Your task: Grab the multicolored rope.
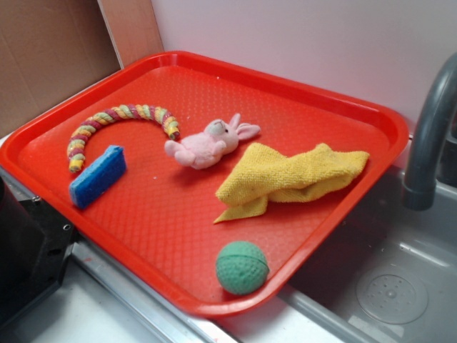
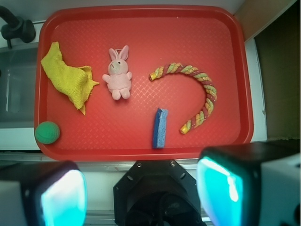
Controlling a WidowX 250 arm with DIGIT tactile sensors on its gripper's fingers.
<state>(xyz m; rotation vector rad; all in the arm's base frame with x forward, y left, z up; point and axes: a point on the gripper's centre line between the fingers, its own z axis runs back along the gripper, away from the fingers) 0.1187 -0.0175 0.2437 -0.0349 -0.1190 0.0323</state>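
Wrist view: curved yellow-green-pink-maroon braided rope [image 2: 197, 89] lies ungrabbed, frame right; gripper [image 2: 141, 193] fingers [image 2: 61, 197] apart, well short.

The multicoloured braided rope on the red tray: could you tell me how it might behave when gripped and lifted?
The multicoloured braided rope lies in a curved arc, so it is probably floppy and its ends would droop. Its woven surface looks soft, likely compressing and gripping well. It seems light and unlikely to roll.

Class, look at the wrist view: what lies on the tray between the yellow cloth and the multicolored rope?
The pink plush bunny lies between the yellow cloth and the multicolored rope; both views show it.
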